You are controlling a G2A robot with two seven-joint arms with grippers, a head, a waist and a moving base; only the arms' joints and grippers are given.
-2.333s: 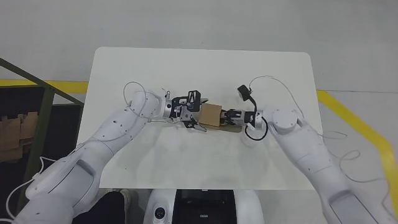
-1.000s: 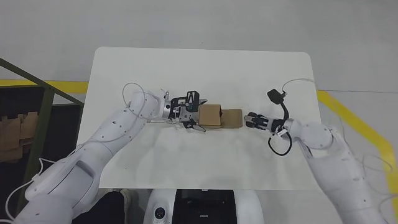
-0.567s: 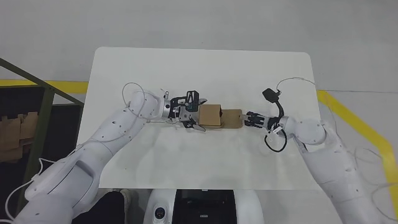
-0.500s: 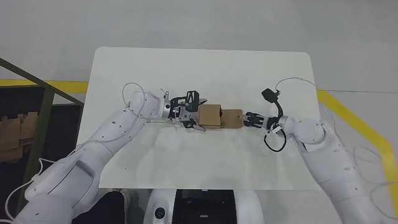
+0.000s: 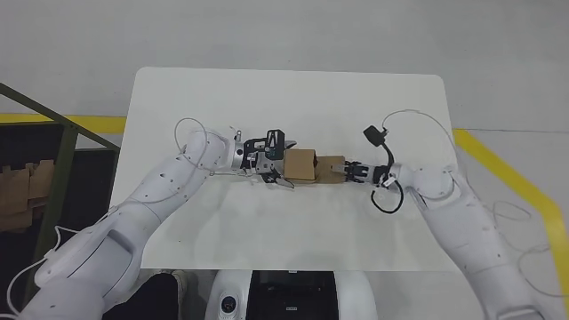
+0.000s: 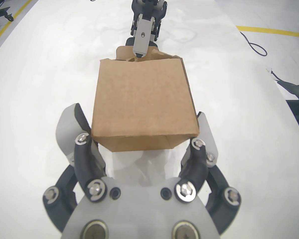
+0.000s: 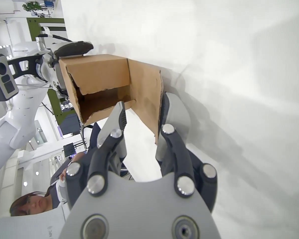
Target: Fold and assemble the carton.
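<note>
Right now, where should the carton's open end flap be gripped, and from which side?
Grip the flap near its free edge, coming from the carton's open end, fingers above and below: it juts out thin, flat and low, while the left gripper holds the opposite end.

A white tabletop (image 5: 267, 98) stands on a pale grey floor (image 5: 284, 9) marked with a yellow line (image 5: 498, 156). A dark green metal frame (image 5: 53, 142) stands beside it, under even light.

Jaws at both carton (image 5: 302, 164) ends
</note>
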